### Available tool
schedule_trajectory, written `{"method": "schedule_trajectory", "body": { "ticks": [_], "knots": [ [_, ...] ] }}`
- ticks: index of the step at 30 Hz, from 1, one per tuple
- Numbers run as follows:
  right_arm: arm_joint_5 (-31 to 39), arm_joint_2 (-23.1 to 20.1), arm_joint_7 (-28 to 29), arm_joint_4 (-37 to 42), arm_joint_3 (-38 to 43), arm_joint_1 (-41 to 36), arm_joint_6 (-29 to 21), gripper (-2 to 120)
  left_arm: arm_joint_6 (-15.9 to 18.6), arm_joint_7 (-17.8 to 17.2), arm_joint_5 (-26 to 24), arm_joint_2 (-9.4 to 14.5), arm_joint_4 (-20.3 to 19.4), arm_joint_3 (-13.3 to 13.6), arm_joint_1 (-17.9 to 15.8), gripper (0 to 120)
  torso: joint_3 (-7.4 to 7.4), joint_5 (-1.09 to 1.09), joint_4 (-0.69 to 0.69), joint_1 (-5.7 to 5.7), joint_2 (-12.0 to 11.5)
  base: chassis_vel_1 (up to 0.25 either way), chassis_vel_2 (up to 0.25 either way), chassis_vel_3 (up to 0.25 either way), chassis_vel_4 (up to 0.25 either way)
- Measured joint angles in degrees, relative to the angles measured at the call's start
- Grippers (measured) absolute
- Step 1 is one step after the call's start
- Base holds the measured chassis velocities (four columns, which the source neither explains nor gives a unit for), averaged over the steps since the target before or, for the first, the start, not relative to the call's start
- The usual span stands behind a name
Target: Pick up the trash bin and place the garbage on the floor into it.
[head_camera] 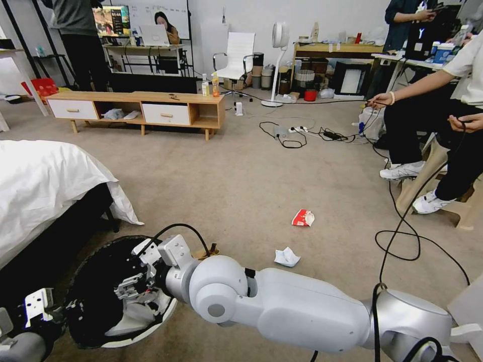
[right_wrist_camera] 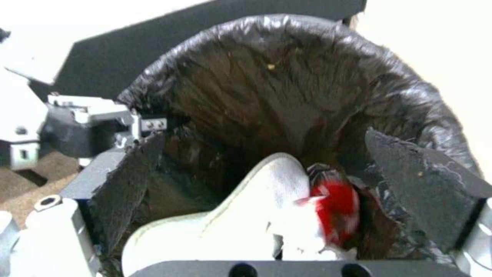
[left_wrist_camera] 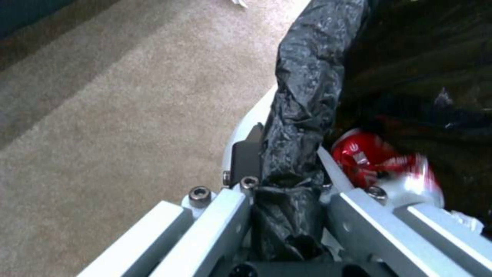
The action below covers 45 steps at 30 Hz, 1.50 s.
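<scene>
The trash bin [head_camera: 95, 281], white with a black bag over its rim, is at the lower left beside the bed. My left gripper [head_camera: 43, 306] is shut on its bag-covered rim [left_wrist_camera: 307, 84], with one finger outside and one inside [left_wrist_camera: 287, 154]. My right gripper [head_camera: 133, 286] hangs open over the bin's mouth [right_wrist_camera: 264, 136], nothing between its fingers. Inside the bin [right_wrist_camera: 287, 50] lie a crushed red can [right_wrist_camera: 336, 207] [left_wrist_camera: 379, 161] and a white piece of litter [right_wrist_camera: 246, 215]. On the carpet lie more garbage: a red-and-white packet [head_camera: 303, 217] and a crumpled white tissue [head_camera: 287, 257].
A bed with a white cover [head_camera: 45, 181] stands at the left. A black cable [head_camera: 402, 236] loops over the floor at the right by a seated person's feet [head_camera: 427, 201]. A low wooden cabinet [head_camera: 141, 110] and more cables [head_camera: 297, 133] are farther back.
</scene>
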Motion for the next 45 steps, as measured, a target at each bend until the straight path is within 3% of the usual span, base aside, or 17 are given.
{"method": "schedule_trajectory", "body": {
  "ticks": [11,14,16,17,19,20,23,24,25,28,31,33,38,40,42,45],
  "knots": [
    [1.39,-3.19,0.88,8.62,7.45,0.90,-0.54,100,0.00,0.05,0.37,0.30,1.15,-0.31,0.10,1,0.00,0.00,0.01,0.00,0.00,0.000,0.000,0.000,0.000],
    [1.48,-6.63,0.48,12.71,13.09,0.09,-0.48,100,0.00,0.14,0.60,0.37,1.68,-0.49,0.24,1,0.00,0.01,0.00,0.00,0.00,0.000,0.000,0.000,0.000],
    [1.24,-11.18,-0.48,15.79,18.90,-1.82,-0.14,100,0.00,0.26,0.83,0.42,2.06,-0.65,0.39,1,0.00,0.02,0.01,0.00,0.00,0.000,0.000,0.000,0.000],
    [1.24,-11.18,-0.48,15.79,18.90,-1.82,-0.14,100,0.00,0.26,0.83,0.42,2.06,-0.65,0.39,1,0.00,0.02,0.01,0.00,0.00,0.000,0.000,0.000,0.000],
    [-0.81,-16.63,-2.08,18.55,25.63,-5.56,1.27,100,0.00,0.49,1.01,0.43,2.41,-0.81,0.45,1,0.00,0.03,-0.01,0.00,0.00,0.000,0.000,0.000,0.000],
    [-0.81,-16.63,-2.08,18.55,25.63,-5.56,1.27,100,0.00,0.49,1.01,0.43,2.41,-0.81,0.45,1,0.00,0.03,-0.01,0.00,0.00,0.000,0.000,0.000,0.000],
    [-3.57,-20.39,-4.32,20.35,32.07,-10.70,3.52,100,0.00,0.63,1.26,0.34,2.67,-0.97,0.43,1,0.00,0.04,-0.03,0.00,0.00,0.000,0.000,0.000,0.000],
    [-6.41,-22.84,-5.95,21.66,37.84,-15.34,6.69,100,0.00,0.73,1.38,0.15,2.82,-1.04,0.44,1,0.00,0.04,-0.02,0.00,0.00,0.000,0.000,0.000,0.000],
    [-6.41,-22.84,-5.95,21.66,37.84,-15.34,6.69,100,0.00,0.73,1.38,0.15,2.82,-1.04,0.44,1,0.00,0.04,-0.02,0.00,0.00,0.000,0.000,0.000,0.000],
    [-12.70,-26.01,-7.23,23.20,46.53,-23.22,14.44,100,0.00,0.80,1.61,-0.58,2.83,-0.91,0.23,1,0.00,0.03,0.02,0.00,0.01,0.000,0.000,0.000,0.000],
    [-15.05,-26.57,-7.82,23.44,50.29,-26.35,16.64,100,0.00,0.80,1.74,-0.98,2.72,-0.80,0.11,1,-0.01,0.02,0.02,0.00,0.00,0.000,0.000,0.000,0.000],
    [-18.75,-26.99,-8.54,24.08,57.00,-33.89,20.15,100,0.00,0.80,2.04,-1.68,2.34,-0.52,0.05,1,-0.01,0.02,0.00,-0.01,0.01,0.000,0.000,0.000,0.000],
    [-26.66,-26.62,-11.09,24.39,64.61,-43.48,24.16,100,0.00,0.81,2.32,-2.38,1.82,-0.42,0.03,1,-0.01,0.02,-0.02,0.00,0.01,0.000,0.000,0.000,0.000],
    [-32.97,-25.06,-11.66,25.02,67.43,-47.97,25.93,100,0.00,1.00,2.79,-3.22,1.34,-0.73,0.54,1,-0.01,0.01,-0.04,0.00,0.02,0.000,0.000,0.000,0.000],
    [-34.97,-24.16,-11.67,25.26,67.80,-49.04,26.24,100,0.00,1.21,3.08,-3.79,1.00,-1.17,1.12,1,-0.01,0.00,-0.03,0.00,0.01,0.000,0.000,0.000,0.000],
    [-43.33,-20.47,-11.85,25.77,67.91,-52.41,27.44,100,0.00,1.52,4.18,-6.16,-0.62,-2.79,3.06,1,-0.01,0.00,0.07,0.00,0.01,0.000,0.000,0.000,0.000]
  ]
}}
